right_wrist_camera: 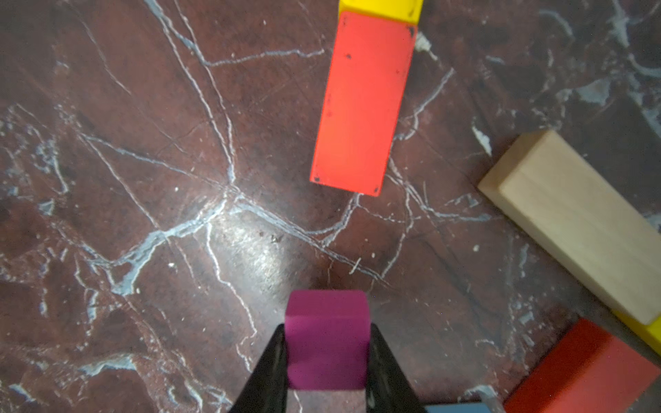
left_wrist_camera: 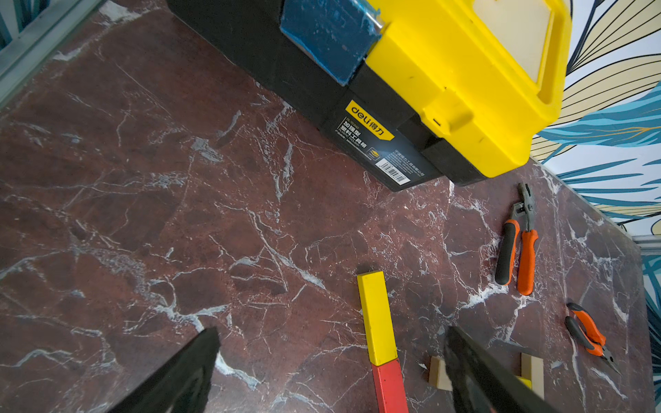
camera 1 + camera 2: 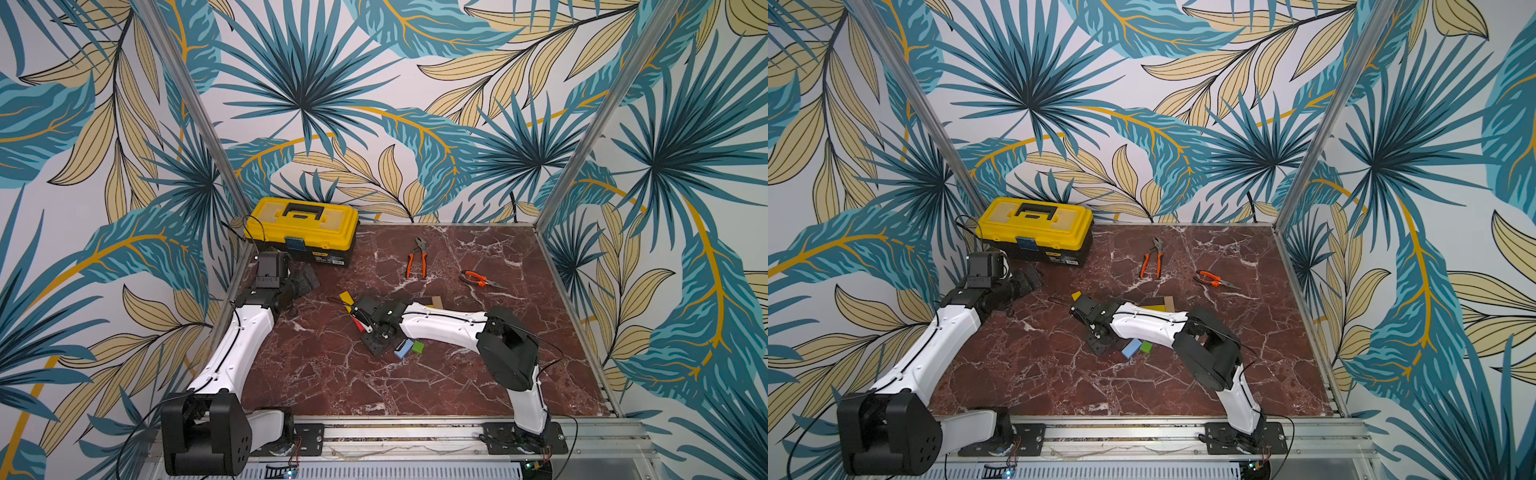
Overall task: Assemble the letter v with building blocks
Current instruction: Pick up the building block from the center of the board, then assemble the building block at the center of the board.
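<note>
Between the right gripper's (image 1: 328, 330) closed-in fingers sits the magenta cube (image 1: 327, 311), pinched tight, just short of the red block's (image 1: 361, 103) near end, whose far end touches the yellow bar (image 1: 379, 9). Right arm (image 3: 440, 324) reaches low across the marble table (image 3: 332, 374), forearm nearly level; left gripper (image 2: 332, 330) hangs wide open near the toolbox (image 2: 447, 71).

At eleven o'clock on the marble table (image 3: 332, 374) sat the yellow toolbox (image 3: 302, 230), with the left gripper (image 3: 306, 279) at its six o'clock. Near centre the right gripper (image 3: 356, 313) partly hid a yellow bar (image 3: 345, 297) and a red block (image 3: 357, 324). At its five o'clock a light-blue block (image 3: 402, 350) touched a green cube (image 3: 418, 347).
</note>
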Motion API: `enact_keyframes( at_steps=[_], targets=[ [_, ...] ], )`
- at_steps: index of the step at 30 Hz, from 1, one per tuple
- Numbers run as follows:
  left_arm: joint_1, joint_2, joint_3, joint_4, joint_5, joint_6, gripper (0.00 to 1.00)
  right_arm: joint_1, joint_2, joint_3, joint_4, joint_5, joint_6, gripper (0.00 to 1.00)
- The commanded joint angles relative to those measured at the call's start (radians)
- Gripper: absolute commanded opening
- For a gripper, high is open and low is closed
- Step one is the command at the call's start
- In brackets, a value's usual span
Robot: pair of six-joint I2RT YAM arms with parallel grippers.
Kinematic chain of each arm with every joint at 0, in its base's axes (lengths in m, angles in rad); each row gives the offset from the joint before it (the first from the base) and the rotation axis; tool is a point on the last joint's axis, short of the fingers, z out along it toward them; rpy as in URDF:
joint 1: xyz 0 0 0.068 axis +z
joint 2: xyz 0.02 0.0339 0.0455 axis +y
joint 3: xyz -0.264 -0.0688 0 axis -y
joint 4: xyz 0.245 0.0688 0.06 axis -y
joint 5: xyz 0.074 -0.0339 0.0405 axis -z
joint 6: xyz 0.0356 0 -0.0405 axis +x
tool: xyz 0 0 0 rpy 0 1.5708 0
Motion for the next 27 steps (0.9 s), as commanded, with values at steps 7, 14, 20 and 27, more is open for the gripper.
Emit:
enact_keyframes(
  at_steps=[7,14,20,27],
  targets=[
    [0.01,-0.012,-0.014,0.003,0.005,0.008,0.99,-0.015,0.072,0.064,-0.071,-0.008,0.021,0.3],
    [0.01,-0.011,-0.014,0.003,0.005,0.009,1.0,-0.023,0.098,0.093,-0.08,-0.013,0.036,0.3],
    [0.01,-0.01,-0.013,0.003,0.004,0.011,0.99,-0.027,0.115,0.106,-0.081,-0.022,0.036,0.3],
    [0.01,-0.012,-0.014,0.003,0.0,0.012,0.99,-0.029,0.135,0.12,-0.085,-0.024,0.043,0.3]
  ],
)
